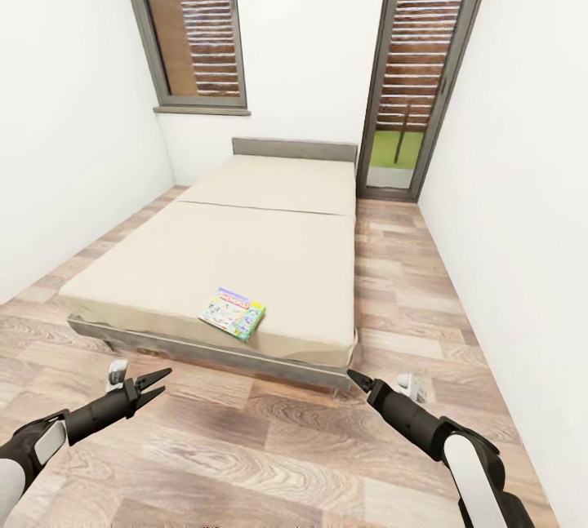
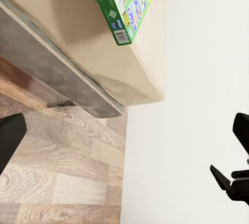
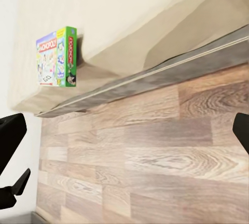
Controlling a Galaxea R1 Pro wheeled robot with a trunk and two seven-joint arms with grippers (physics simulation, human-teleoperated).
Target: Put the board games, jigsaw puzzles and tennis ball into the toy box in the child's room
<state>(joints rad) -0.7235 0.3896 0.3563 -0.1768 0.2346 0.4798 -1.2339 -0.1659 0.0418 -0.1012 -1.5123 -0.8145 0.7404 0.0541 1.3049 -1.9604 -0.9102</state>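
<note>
A robot faces a bed (image 1: 245, 242). Before its foot, the left gripper (image 1: 155, 382) hovers, jaws wide. A green-edged board game (image 1: 233, 313) lies near the bed's foot edge. The right gripper (image 1: 357, 381) hovers, spread wide.

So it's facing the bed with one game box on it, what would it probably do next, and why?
Probably roll closer and reach the left hand toward the board game. The box lies near the bed foot edge, while both hands, the right hand too, hover empty over the floor short of it.
</note>
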